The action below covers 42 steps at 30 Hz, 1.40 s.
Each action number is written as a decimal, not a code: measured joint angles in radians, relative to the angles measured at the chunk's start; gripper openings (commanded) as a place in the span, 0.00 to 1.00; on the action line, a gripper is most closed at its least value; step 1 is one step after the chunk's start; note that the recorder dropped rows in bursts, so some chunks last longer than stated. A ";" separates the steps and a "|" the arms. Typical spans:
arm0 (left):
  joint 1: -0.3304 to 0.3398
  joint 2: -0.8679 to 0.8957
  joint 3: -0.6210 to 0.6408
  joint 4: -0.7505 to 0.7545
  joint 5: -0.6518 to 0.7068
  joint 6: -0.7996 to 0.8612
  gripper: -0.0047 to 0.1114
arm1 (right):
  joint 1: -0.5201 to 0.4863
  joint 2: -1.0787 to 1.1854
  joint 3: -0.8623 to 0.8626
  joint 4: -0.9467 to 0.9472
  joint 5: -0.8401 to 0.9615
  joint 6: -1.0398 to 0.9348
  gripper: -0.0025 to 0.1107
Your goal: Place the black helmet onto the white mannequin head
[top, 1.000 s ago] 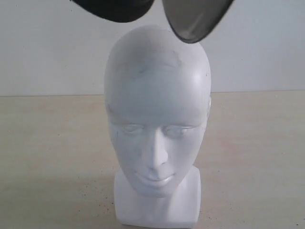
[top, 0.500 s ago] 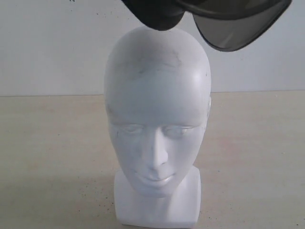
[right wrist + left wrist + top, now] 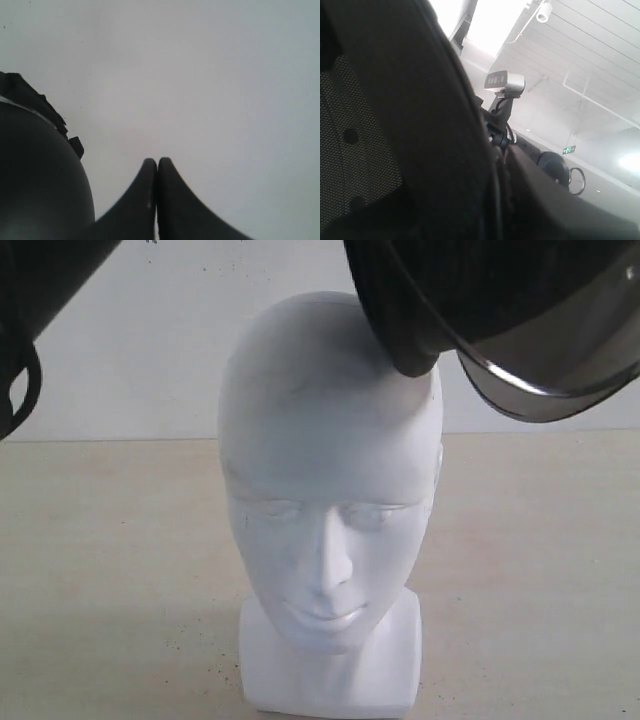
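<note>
The white mannequin head stands upright on its blocky neck base, facing the exterior camera. The black helmet hangs tilted at the upper right, and its padded rim is against the right side of the crown. Its smoky visor juts out to the right. In the left wrist view the helmet's mesh lining and thick rim fill the left of the frame, with my left gripper shut on that rim. My right gripper is shut and empty before a white wall, beside the helmet shell.
A black arm part with a cable loop reaches in at the exterior view's upper left. The beige table spreads around the head, with a white wall behind. A camera on a stand shows under the ceiling.
The helmet has come down and to the right, and its rim now meets the crown's right side. The black arm part has entered at the upper left.
</note>
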State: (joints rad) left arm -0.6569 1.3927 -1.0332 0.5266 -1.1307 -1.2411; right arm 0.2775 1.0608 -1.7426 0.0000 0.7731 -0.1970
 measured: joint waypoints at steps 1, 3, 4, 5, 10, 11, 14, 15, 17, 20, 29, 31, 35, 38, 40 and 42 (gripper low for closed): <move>0.000 0.008 0.000 0.000 0.000 0.002 0.08 | 0.000 0.004 0.000 0.000 0.005 -0.005 0.02; 0.000 0.018 0.000 0.000 0.000 0.007 0.08 | 0.000 0.007 0.000 -0.007 0.008 -0.009 0.02; 0.000 0.020 0.000 0.000 0.000 0.015 0.08 | 0.000 0.008 0.000 -0.007 0.010 -0.009 0.02; 0.000 0.023 0.000 0.000 0.005 0.023 0.08 | 0.000 0.008 0.000 -0.007 0.011 -0.009 0.02; 0.000 0.023 0.000 0.000 0.001 0.052 0.08 | 0.000 0.008 0.000 0.000 0.014 -0.011 0.02; 0.000 0.023 0.000 0.000 0.001 0.053 0.08 | 0.000 0.011 0.000 0.000 0.014 -0.011 0.02; 0.000 0.024 0.000 0.000 0.001 0.056 0.08 | 0.000 0.022 0.000 0.019 0.002 -0.011 0.02; 0.000 0.025 0.000 0.000 0.001 0.056 0.08 | 0.000 0.031 0.000 0.031 -0.003 -0.011 0.02; 0.000 0.026 0.000 0.000 0.001 0.058 0.08 | 0.000 0.048 0.000 0.052 -0.010 -0.011 0.02; 0.000 0.026 0.007 -0.001 -0.005 0.077 0.08 | 0.000 0.078 0.000 0.083 -0.017 -0.011 0.02; -0.001 0.026 0.072 -0.055 -0.025 0.132 0.08 | 0.000 0.116 0.000 0.140 -0.015 -0.013 0.02; -0.002 0.026 0.077 -0.058 -0.025 0.146 0.08 | 0.000 0.123 0.000 0.152 -0.004 -0.013 0.02; -0.005 0.026 0.085 -0.078 -0.025 0.156 0.08 | 0.000 0.129 0.000 0.183 0.019 -0.013 0.02; -0.005 0.026 0.100 -0.090 -0.027 0.163 0.08 | 0.000 0.131 0.000 0.222 0.038 -0.013 0.02; -0.005 0.026 0.113 -0.097 -0.027 0.169 0.08 | 0.000 0.138 0.000 0.251 0.057 -0.024 0.02; -0.005 0.018 0.126 -0.099 -0.024 0.180 0.08 | 0.000 0.147 0.000 0.271 0.069 -0.031 0.02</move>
State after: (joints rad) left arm -0.6617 1.4103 -0.9076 0.4276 -1.1551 -1.0615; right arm 0.2775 1.2081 -1.7426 0.2713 0.8418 -0.2283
